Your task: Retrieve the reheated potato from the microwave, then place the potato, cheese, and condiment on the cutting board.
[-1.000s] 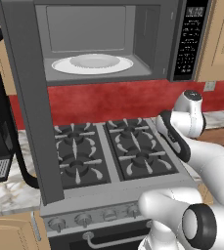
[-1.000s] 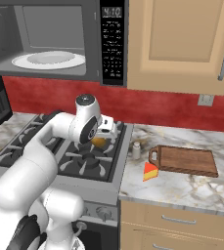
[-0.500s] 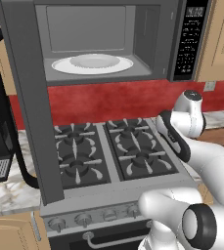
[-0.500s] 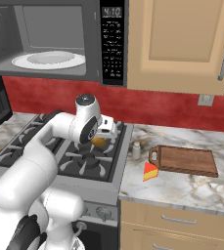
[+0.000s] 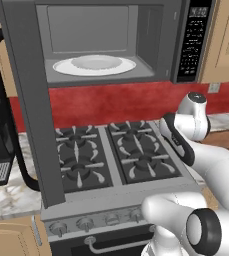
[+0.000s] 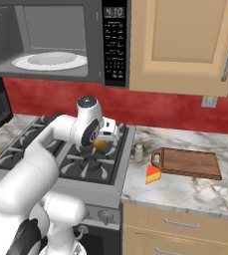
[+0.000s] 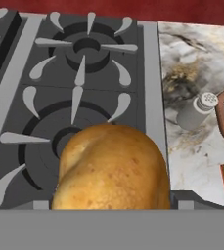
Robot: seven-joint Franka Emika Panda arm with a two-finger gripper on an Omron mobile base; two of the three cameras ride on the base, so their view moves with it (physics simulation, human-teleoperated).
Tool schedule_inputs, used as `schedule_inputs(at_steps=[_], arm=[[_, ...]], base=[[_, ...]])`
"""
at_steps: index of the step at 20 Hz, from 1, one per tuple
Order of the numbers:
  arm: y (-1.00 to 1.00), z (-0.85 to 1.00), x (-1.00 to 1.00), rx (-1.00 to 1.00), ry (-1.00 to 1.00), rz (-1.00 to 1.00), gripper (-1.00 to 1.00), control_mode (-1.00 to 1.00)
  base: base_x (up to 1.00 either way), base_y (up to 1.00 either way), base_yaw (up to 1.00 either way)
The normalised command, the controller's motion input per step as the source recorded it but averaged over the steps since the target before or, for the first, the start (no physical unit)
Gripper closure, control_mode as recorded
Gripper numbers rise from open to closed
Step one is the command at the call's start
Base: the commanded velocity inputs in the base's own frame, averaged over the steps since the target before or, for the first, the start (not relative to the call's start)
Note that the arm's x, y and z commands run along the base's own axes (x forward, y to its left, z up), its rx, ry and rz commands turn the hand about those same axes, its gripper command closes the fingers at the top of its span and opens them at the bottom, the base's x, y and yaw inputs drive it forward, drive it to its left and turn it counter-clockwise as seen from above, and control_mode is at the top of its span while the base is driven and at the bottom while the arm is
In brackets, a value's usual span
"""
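Marble counter (image 6: 195, 187) fills the lower right of the right base view, and near its middle sit the little cheese (image 6: 153, 174), the shaker-shaped condiment (image 6: 139, 152) and the brown cutting board (image 6: 187, 163), close together. Left of them, the gripper (image 6: 103, 141) hangs over the black stove (image 6: 65, 154), its jaws clasped around the golden potato (image 7: 112, 169), big at the bottom of the hand view. Farther back, at the top left, the microwave (image 6: 60, 42) stands open with a white plate (image 6: 50, 61) inside, above a red wall (image 6: 175, 112).
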Motion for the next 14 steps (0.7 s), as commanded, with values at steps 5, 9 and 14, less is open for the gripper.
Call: schedule_inputs(at_steps=[5, 9, 14], arm=[[0.00, 0.00, 0.00, 0.00, 0.00, 0.00, 1.00, 1.00], [0.00, 0.00, 0.00, 0.00, 0.00, 0.00, 1.00, 1.00], [0.00, 0.00, 0.00, 0.00, 0.00, 0.00, 1.00, 1.00]], base=[[-0.53, -0.40, -0.03], [-0.10, -0.57, -0.14], [0.11, -0.66, -0.06]])
